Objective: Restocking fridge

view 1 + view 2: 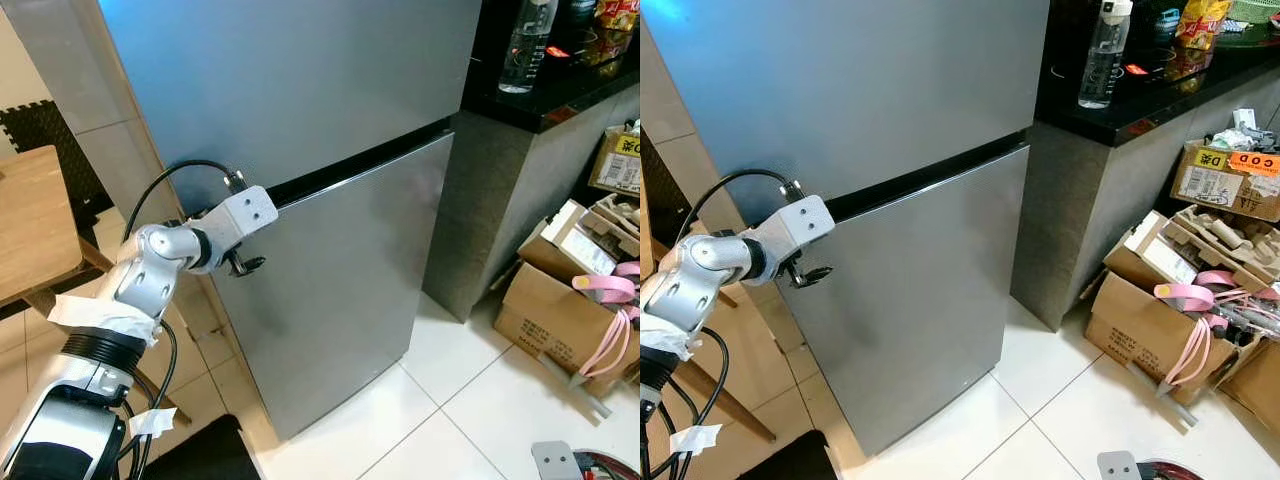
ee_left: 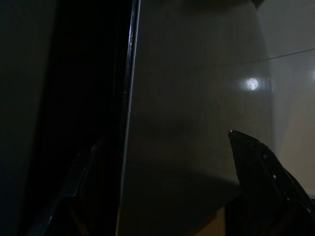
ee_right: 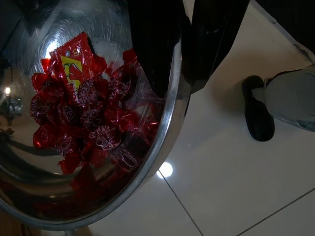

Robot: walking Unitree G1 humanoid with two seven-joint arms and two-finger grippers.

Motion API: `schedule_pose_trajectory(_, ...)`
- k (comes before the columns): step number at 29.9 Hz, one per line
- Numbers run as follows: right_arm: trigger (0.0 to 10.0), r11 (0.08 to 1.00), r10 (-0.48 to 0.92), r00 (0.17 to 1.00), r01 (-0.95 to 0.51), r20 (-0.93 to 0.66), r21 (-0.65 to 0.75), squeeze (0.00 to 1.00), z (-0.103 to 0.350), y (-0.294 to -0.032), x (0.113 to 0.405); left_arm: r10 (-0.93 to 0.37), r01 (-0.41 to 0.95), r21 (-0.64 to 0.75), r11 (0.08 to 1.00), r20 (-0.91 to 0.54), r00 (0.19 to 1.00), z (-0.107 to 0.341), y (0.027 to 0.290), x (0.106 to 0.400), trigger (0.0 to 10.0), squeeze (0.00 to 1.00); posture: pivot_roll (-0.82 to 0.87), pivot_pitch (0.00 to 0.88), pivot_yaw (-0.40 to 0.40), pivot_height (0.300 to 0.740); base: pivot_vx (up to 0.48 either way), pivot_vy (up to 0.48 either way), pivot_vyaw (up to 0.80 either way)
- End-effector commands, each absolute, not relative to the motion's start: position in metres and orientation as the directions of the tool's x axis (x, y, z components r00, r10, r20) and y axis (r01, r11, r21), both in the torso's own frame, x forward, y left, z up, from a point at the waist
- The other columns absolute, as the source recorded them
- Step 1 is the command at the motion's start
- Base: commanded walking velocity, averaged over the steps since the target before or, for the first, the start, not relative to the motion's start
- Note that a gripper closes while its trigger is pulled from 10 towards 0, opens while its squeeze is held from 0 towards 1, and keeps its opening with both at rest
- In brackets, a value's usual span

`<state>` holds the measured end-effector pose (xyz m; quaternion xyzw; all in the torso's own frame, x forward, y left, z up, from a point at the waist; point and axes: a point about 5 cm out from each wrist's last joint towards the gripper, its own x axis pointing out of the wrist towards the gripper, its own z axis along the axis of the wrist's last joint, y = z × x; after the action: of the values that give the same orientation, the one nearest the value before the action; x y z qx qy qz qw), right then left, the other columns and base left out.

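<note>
The left gripper (image 1: 243, 262), fingers spread wide, straddles the lower fridge door (image 1: 340, 280) edge; the right gripper (image 3: 189, 81) clamps a candy-filled steel bowl (image 3: 172, 132), which could tip if jolted.

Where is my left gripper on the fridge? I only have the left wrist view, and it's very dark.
Observer: The left gripper is at the left edge of the fridge's lower door, just under the dark seam below the upper door.
Operator: Is that door open at all?
Observer: From the head views it looks shut.
Operator: And my right gripper?
Observer: The right gripper holds a steel bowl of red-wrapped candies by the rim.
</note>
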<state>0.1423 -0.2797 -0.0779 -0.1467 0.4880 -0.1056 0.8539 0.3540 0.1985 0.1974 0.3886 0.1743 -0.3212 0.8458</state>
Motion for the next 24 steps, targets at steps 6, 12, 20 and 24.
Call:
schedule_pose_trajectory(6,10.0,0.93,-0.334,0.508,0.044,-0.794,-0.364,0.0,-0.077,-0.281,0.144,-0.491,0.828,0.339,0.447,-0.68,0.544,0.163,0.185,0.338,10.0,0.0,-0.11,0.0,0.03,0.74,0.0,0.0,0.0)
schedule_pose_trajectory(12,10.0,0.93,-0.336,0.507,0.046,-0.793,-0.365,0.0,-0.077,-0.281,0.144,-0.516,0.855,0.279,0.437,-0.701,0.492,0.161,0.184,0.331,10.0,0.0,-0.11,0.0,0.029,0.74,0.0,0.0,0.0)
schedule_pose_trajectory(20,10.0,0.93,-0.337,0.508,0.046,-0.793,-0.365,0.0,-0.077,-0.281,0.144,-0.551,0.873,0.24,0.425,-0.696,0.46,0.162,0.178,0.327,10.0,0.0,-0.11,0.0,0.031,0.74,0.0,0.0,0.0)
schedule_pose_trajectory(24,10.0,0.93,-0.337,0.508,0.047,-0.793,-0.365,0.0,-0.077,-0.281,0.144,-0.564,0.88,0.222,0.419,-0.697,0.444,0.162,0.176,0.325,10.0,0.0,-0.11,0.0,0.029,0.74,0.0,0.0,0.0)
